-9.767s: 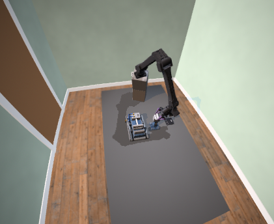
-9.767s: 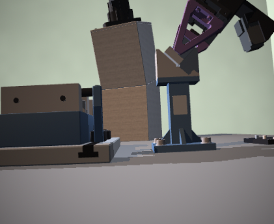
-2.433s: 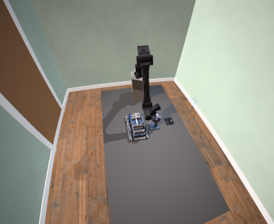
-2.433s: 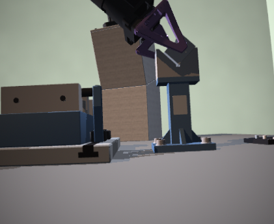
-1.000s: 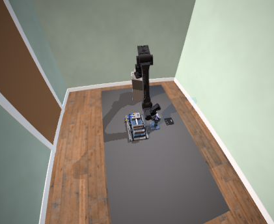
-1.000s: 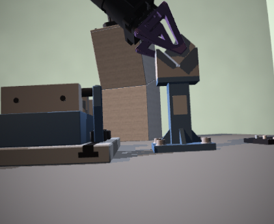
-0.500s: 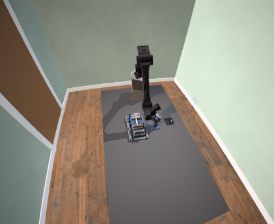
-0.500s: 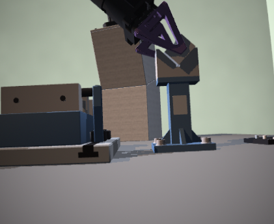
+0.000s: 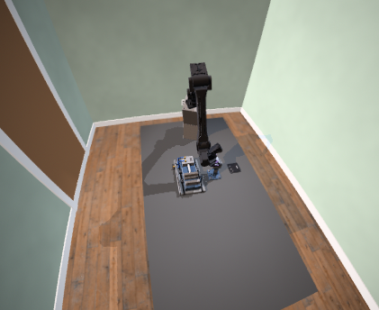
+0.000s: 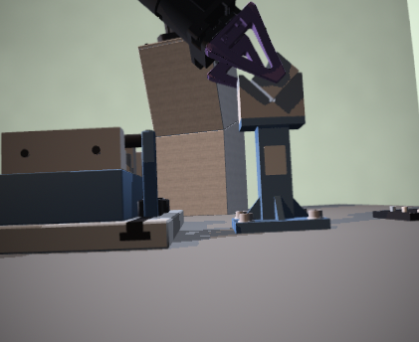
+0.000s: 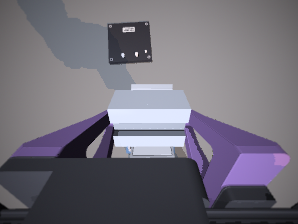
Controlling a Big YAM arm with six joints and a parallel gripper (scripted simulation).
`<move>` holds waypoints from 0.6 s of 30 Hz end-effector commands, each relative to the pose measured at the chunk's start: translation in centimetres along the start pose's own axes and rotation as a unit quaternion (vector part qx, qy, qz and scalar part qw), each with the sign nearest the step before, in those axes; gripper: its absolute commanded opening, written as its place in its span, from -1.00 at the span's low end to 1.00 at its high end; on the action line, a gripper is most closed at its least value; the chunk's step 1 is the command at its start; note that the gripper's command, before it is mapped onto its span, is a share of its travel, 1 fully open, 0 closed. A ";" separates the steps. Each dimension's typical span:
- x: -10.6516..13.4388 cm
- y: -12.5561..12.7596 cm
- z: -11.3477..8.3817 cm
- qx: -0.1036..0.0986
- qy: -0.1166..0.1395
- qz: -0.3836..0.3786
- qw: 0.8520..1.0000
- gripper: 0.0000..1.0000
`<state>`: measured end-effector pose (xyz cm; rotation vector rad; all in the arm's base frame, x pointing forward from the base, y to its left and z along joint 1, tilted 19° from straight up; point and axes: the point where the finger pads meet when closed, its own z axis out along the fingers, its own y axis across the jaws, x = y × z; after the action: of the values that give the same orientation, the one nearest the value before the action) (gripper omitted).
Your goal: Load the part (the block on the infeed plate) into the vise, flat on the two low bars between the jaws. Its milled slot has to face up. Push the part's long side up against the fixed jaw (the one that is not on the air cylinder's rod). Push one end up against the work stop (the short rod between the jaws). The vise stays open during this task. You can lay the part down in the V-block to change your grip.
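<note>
The part [image 11: 149, 116] is a pale block between the fingertips, spanning the gap; a dark lengthwise strip, perhaps its slot, shows on the near side. My gripper [image 11: 149, 112] [image 10: 279, 76] is shut on it, reaching down at a slant over the V-block [image 10: 252, 110]. In the exterior view the part [image 10: 289, 66] sits tilted in or just above the V; contact is hard to tell, with the purple fingers partly covering it. The vise [image 9: 190, 173] stands left of the V-block stand, its outer jaw [image 10: 61, 154] on a blue base. The space between its jaws is hidden in the exterior view.
A black plate [image 11: 130, 45] [image 9: 234, 168] [image 10: 405, 215] with small pins lies on the far side of the V-block stand from the vise. The stand's blue column [image 10: 275, 191] is bolted down beside the vise base [image 10: 76, 239]. A tall box [image 10: 190, 169] stands behind.
</note>
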<state>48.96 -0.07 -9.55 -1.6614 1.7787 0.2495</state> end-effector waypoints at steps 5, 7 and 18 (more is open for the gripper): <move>-0.2 -0.9 -1.1 0.009 0.000 -0.005 1.000 -1.00; -0.3 -0.9 -1.2 0.009 0.000 -0.005 1.000 -1.00; -0.8 -0.6 -1.3 0.007 0.000 -0.003 1.000 -1.00</move>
<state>48.63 -0.02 -9.60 -1.6613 1.7851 0.2589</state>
